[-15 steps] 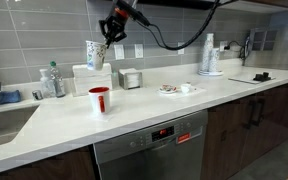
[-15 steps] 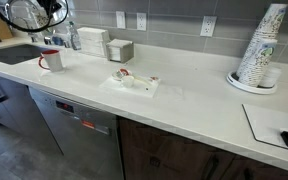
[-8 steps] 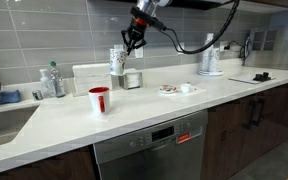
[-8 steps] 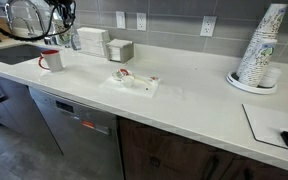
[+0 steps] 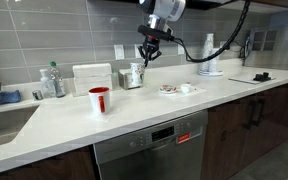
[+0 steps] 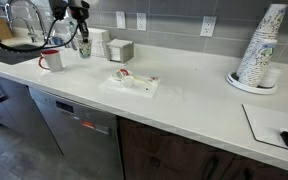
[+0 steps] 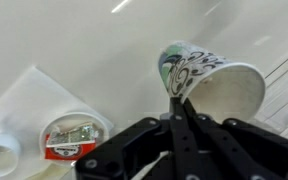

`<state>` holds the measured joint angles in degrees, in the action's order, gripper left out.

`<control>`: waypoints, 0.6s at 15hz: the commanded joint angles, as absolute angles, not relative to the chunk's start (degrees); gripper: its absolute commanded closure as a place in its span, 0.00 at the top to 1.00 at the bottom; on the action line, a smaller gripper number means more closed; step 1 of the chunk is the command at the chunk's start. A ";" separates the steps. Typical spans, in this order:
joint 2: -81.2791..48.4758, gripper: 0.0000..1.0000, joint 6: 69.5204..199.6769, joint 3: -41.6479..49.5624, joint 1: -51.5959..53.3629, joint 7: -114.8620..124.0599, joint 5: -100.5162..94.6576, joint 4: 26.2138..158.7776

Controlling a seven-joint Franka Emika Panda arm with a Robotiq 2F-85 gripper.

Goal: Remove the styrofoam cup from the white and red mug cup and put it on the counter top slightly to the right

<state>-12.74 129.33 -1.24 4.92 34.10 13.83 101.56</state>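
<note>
The gripper (image 7: 179, 102) pinches the rim of the styrofoam cup (image 7: 212, 80), which hangs just under it in the air. The cup is already out of the white and red mug cup (image 5: 99, 100), which stands below the hand and off to one side. The cup is not yet set down on the counter top (image 5: 144, 112).

Robot arm (image 5: 165, 8) with rounded white and grey segments, ending in a black gripper (image 5: 145, 60). 1 thin black cable (image 5: 199, 44) loops alongside. Wrist view shows 2 matte black angular fingers (image 7: 194, 130).
</note>
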 commanded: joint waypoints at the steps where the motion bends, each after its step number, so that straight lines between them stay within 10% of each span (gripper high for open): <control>1: -11.15 0.01 131.04 0.98 5.52 41.83 7.40 105.26; 9: -12.21 0.01 129.46 0.36 4.81 40.42 8.57 103.37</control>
